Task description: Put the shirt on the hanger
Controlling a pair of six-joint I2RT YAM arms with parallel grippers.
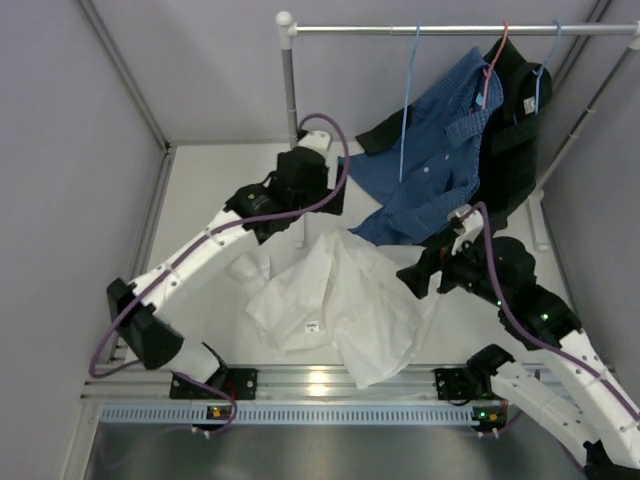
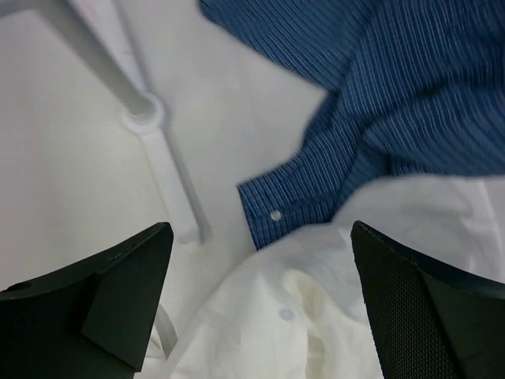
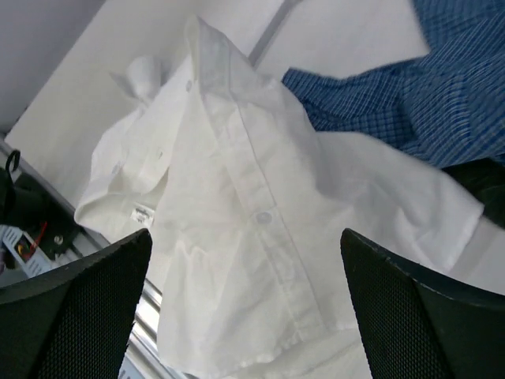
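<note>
Shirt (image 1: 335,300) first: it lies crumpled on the table close to the near edge, between the two arms, with the collar and its small label (image 1: 312,326) towards the near left. A button placket climbs away towards the far side, so I'd judge its long axis runs roughly near to far. The right gripper (image 3: 246,237) hovers just off the shirt's right edge, jaws spread wide with nothing in them and the placket straight below. The left gripper (image 2: 259,237) hangs over the shirt's far edge, equally wide and empty, above where the white cloth meets the cuff of the blue patterned shirt (image 1: 440,170). Both are near, but the right one looks closer to the bulk of the cloth. Farther back and well above, the hanger (image 1: 408,100) dangles edge-on from the rail (image 1: 430,29), bare, just left of the red hanger (image 1: 495,65) and the black garment (image 1: 515,130). So the shirt must travel up and away from both grippers.
</note>
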